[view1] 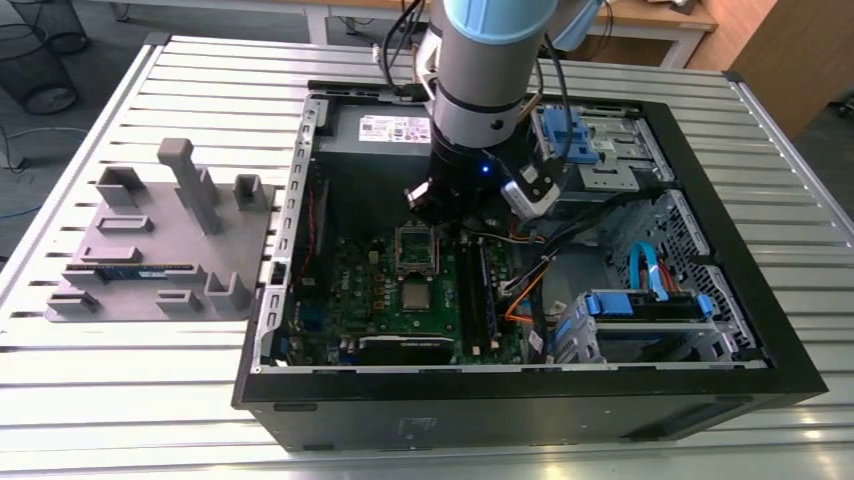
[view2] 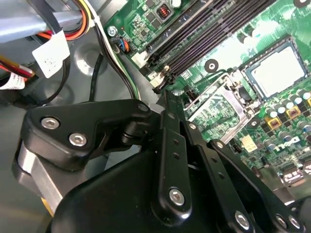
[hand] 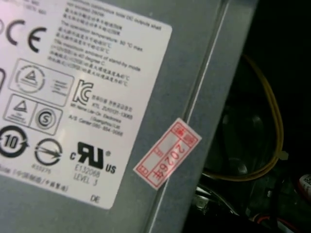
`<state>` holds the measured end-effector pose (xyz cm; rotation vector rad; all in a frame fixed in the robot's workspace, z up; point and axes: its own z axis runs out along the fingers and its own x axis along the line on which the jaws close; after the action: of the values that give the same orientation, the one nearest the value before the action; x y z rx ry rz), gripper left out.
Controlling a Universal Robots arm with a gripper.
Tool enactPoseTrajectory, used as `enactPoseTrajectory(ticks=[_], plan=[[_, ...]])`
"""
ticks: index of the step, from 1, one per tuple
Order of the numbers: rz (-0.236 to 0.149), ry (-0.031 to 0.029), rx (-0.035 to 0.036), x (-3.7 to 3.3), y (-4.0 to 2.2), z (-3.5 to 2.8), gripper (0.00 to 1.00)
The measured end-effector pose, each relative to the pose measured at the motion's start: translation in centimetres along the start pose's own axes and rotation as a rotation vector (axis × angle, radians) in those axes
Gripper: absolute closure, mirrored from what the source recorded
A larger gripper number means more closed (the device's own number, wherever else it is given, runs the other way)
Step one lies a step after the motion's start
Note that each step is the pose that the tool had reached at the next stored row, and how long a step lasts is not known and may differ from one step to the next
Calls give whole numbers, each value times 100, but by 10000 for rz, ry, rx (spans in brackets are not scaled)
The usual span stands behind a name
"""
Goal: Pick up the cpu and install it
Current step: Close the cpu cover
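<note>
The cpu [view1: 418,295] is lying flat in the socket on the motherboard [view1: 358,288], silver lid facing up. It's square, so there's no real long axis, and its edges run parallel to the walls of the PC case [view1: 507,395]. The metal retention frame [view1: 416,248] is flipped open just beside it, on the power supply [view1: 387,130] side. In the second wrist view the chip shows as the pale square past that raised frame, with the black memory slots [view2: 204,34] running alongside.

My gripper [view1: 451,205] hangs inside the case over the upper part of the board, close above the open frame and apart from the cpu. Honestly I can't tell if it's open or closed, since the second wrist view shows its black linkage and not the business end.

The first wrist view looks at the power supply's grey shell, with a red-and-white sticker [hand: 167,153] on the edge and yellow wires [hand: 276,131] looping beside it.

The case lies on its side on a slatted aluminium table [view1: 134,400]. On the exterior view's left there's a grey fixture plate [view1: 200,240] with a blue-green memory stick [view1: 134,270] lying in it. A blue drive cage [view1: 574,135] sits in the case's far corner. Beyond the table there's grey floor, a wire basket [view1: 38,60], and a wooden desk [view1: 667,20].
</note>
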<state>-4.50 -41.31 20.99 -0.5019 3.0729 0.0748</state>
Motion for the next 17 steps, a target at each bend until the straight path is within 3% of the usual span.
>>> enactPoseTrajectory(ticks=[8, 17], plan=[[-645, 37, 6, 1, -1, 27, 89], [-1036, 53, -7, 16, 4, 40, 89]])
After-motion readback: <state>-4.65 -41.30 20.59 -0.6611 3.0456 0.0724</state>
